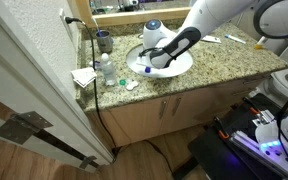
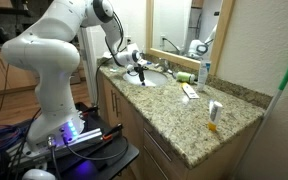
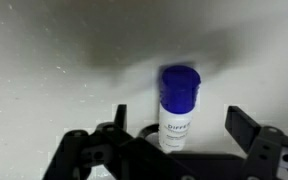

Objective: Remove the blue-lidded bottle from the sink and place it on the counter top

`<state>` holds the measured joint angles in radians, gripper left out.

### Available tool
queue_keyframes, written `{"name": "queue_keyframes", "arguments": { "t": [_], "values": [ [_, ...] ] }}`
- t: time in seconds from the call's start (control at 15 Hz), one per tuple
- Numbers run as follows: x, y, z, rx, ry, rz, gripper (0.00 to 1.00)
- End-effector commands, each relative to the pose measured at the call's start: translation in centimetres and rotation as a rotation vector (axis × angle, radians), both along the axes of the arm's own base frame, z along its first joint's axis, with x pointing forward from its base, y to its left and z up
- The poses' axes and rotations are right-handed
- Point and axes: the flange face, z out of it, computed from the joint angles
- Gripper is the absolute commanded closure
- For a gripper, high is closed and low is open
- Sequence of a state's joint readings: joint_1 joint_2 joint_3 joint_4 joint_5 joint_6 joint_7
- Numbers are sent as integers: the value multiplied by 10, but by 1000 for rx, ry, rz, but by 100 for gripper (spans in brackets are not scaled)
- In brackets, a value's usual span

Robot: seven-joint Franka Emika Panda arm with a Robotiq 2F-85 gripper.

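In the wrist view, the blue-lidded bottle (image 3: 179,92) lies between the gripper (image 3: 180,128)'s wide-open, empty jaws in the sink (image 3: 44,60), cap pointing to twelve o'clock.

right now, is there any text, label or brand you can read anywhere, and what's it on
blue-lidded bottle: a line of dark print on its pale side in the wrist view, partly readable as 'DIFFE'.
green tube and clear bottle on the counter top: any print is too small to read in an exterior view.
Nothing else shows legible words, numbers or signs.
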<state>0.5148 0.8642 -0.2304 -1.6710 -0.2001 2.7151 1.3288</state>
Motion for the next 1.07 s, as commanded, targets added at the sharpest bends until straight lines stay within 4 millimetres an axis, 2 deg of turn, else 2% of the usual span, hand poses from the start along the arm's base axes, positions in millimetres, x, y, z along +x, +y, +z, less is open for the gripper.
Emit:
{"name": "queue_keyframes", "arguments": {
  "t": [0.0, 0.6, 0.67, 0.73, 1.0],
  "values": [
    [7, -5, -6, 41, 7, -12, 0],
    [-4, 8, -18, 43, 65, -1, 0],
    [-4, 7, -18, 35, 72, -4, 25],
    [-4, 7, -19, 30, 76, -7, 27],
    [-6, 6, -20, 19, 90, -9, 55]
  ]
}}
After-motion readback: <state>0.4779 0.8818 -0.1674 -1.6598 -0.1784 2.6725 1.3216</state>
